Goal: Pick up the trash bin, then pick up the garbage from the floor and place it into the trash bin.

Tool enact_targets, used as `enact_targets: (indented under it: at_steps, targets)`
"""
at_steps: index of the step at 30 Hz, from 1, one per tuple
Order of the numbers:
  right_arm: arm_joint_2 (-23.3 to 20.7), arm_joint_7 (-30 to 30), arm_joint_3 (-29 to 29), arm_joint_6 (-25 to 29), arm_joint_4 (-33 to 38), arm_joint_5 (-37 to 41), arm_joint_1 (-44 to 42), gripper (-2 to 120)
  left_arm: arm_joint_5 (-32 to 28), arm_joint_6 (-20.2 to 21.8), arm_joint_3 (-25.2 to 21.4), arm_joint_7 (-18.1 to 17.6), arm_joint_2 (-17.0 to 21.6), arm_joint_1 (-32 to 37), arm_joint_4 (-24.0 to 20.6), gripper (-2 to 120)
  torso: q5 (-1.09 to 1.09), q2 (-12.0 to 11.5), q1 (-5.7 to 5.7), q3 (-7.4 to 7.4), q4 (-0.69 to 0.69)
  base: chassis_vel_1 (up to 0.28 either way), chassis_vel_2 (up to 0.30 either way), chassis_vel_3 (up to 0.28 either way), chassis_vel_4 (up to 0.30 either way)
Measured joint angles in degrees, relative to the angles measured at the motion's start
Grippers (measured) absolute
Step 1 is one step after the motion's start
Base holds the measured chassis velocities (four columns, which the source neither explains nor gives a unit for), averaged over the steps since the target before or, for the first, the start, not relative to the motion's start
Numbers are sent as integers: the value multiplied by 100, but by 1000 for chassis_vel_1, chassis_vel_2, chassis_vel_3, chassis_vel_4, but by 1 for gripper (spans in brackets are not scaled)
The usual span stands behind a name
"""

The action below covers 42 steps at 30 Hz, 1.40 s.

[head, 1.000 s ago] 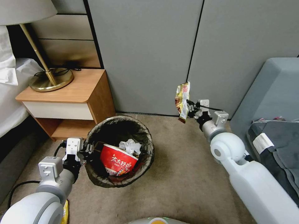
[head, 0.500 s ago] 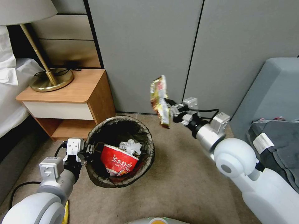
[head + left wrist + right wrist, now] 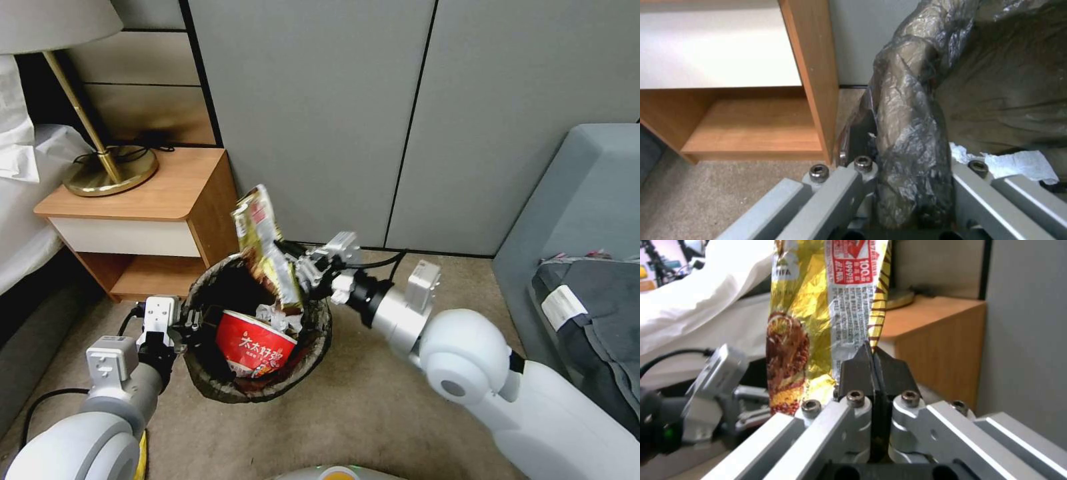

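Nearest: left gripper (image 3: 181, 328) clamped on the trash bin (image 3: 213, 383) rim, pinching the bag liner (image 3: 907, 140), presumably to keep the opening steady and tilted up for drops. Already inside: red noodle bowl (image 3: 255, 343) and white tissue (image 3: 277, 312). Just past that, right gripper (image 3: 297, 271) pinched fully closed on the gold snack wrapper (image 3: 265, 250), dangling it right over the bin mouth, so likely about ready to let go. Compared with a second ago: wrapper swung from out by the grey wall panel (image 3: 313, 113) across to above the bin. Left side unchanged.
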Motion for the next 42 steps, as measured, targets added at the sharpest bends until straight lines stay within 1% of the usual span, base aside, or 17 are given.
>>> enact_targets:
  at_steps: [4, 15, 24, 25, 26, 27, 30, 31, 35, 36, 39, 40, 42]
  targets:
    - [-22, 22, -152, -30, -51, -145, -83, 0, 1, 2, -2, 0, -6, 4, 0, 1, 0, 0, 0, 0, 0, 0, 0, 0, 0]
    - [-71, 19, -250, -68, -195, -317, -192, 0, 0, 5, -4, 0, -10, -25, 0, 1, 0, 0, 0, 0, 0, 0, 0, 0, 0]
    - [31, 47, -429, -76, -358, -483, -174, 0, -13, 6, -18, 0, -7, -22, 0, 1, 0, 0, 0, 0, 0, 0, 0, 0, 0]
    - [56, 84, -457, -90, -381, -529, -162, 3, -15, 6, -19, 0, -8, -20, 0, 1, 1, 0, 0, 0, 0, 0, 0, 0, 0]
    - [78, 160, -481, -97, -388, -543, -160, 14, -17, 6, -20, 0, -9, -14, 0, 1, 0, 0, 0, 0, 0, 0, 0, 0, 0]
    - [78, 160, -481, -97, -388, -543, -160, 14, -17, 6, -20, 0, -9, -14, 0, 1, 0, 0, 0, 0, 0, 0, 0, 0, 0]
    - [77, 192, -469, -101, -378, -558, -192, 30, -19, 7, -22, 0, -13, -14, 0, 1, 0, 0, 0, 0, 0, 0, 0, 0, 0]
    - [77, 192, -469, -101, -378, -558, -192, 30, -19, 7, -22, 0, -13, -14, 0, 1, 0, 0, 0, 0, 0, 0, 0, 0, 0]
    - [58, 208, -393, -106, -331, -561, -239, 48, -20, 10, -23, 0, -13, -17, 0, 1, 0, 0, 0, 0, 0, 0, 0, 0, 0]
    - [58, 208, -393, -106, -331, -561, -239, 48, -20, 10, -23, 0, -13, -17, 0, 1, 0, 0, 0, 0, 0, 0, 0, 0, 0]
    - [38, 209, -314, -106, -302, -570, -284, 61, -19, 11, -23, 0, -19, -13, 0, 1, 0, 0, 0, 0, 0, 0, 0, 0, 0]
    - [38, 209, -314, -106, -302, -570, -284, 61, -19, 11, -23, 0, -19, -13, 0, 1, 0, 0, 0, 0, 0, 0, 0, 0, 0]
    - [31, 208, -253, -107, -281, -577, -323, 71, -18, 11, -22, 1, -30, -13, 0, 1, 1, 0, 0, 0, 0, 0, 0, 0, 0]
